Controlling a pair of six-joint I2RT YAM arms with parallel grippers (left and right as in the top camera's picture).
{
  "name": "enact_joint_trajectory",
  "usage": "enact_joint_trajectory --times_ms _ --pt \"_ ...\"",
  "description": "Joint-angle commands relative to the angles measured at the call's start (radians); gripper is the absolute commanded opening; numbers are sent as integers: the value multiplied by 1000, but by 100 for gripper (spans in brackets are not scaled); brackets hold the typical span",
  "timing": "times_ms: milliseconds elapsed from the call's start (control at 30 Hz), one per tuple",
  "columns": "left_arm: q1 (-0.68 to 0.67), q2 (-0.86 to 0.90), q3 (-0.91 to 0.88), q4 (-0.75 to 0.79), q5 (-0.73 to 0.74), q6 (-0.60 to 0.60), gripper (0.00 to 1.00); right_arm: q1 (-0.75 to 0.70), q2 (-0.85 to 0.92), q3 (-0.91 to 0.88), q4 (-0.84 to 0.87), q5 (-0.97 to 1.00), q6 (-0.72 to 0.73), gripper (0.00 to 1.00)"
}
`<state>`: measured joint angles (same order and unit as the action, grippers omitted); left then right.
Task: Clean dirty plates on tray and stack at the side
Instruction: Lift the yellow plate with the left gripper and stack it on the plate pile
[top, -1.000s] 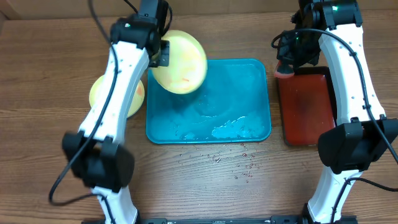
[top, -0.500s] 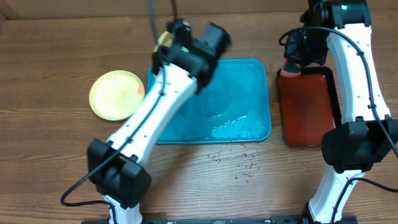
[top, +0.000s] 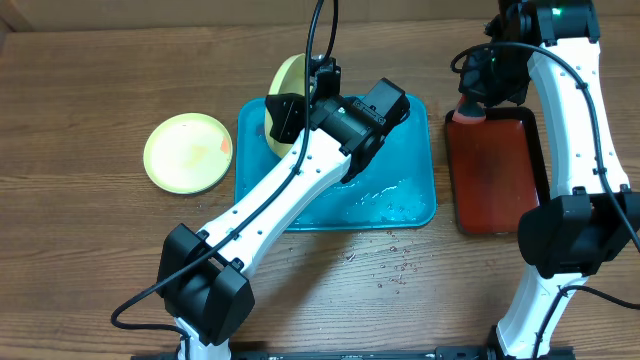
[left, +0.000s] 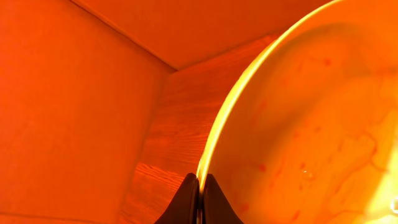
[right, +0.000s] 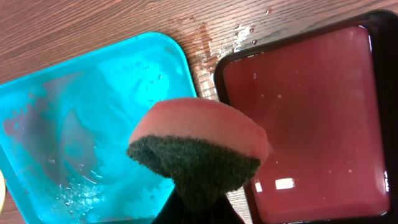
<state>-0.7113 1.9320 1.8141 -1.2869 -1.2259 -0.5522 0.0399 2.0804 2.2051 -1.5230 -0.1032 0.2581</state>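
Your left gripper pinches the rim of the round yellow-green plastic plate, which stands on edge beyond its jaws. Your right gripper clamps a pink, green-faced sponge. Press that green face flat across the smears.

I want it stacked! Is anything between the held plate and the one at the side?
Only the tray's left rim and a strip of bare table. The left hand pinches the held plate over the tray.
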Motion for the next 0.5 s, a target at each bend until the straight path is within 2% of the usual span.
enact_joint_trajectory --times_ms 0,100,200,333,467 --pt "4 5 -7 2 -61 -40 5 -3 -33 9 0 5 5 4" --pt "15 5 -7 3 21 -38 5 -3 -33 9 -1 5 5 4" --pt "93 5 -7 -22 274 -30 4 -3 -33 9 -2 5 5 4" --pt "251 5 -7 -17 604 44 5 -3 -33 9 -1 5 4 4" --pt "461 5 -7 22 964 198 5 -3 -33 9 -1 5 4 4"
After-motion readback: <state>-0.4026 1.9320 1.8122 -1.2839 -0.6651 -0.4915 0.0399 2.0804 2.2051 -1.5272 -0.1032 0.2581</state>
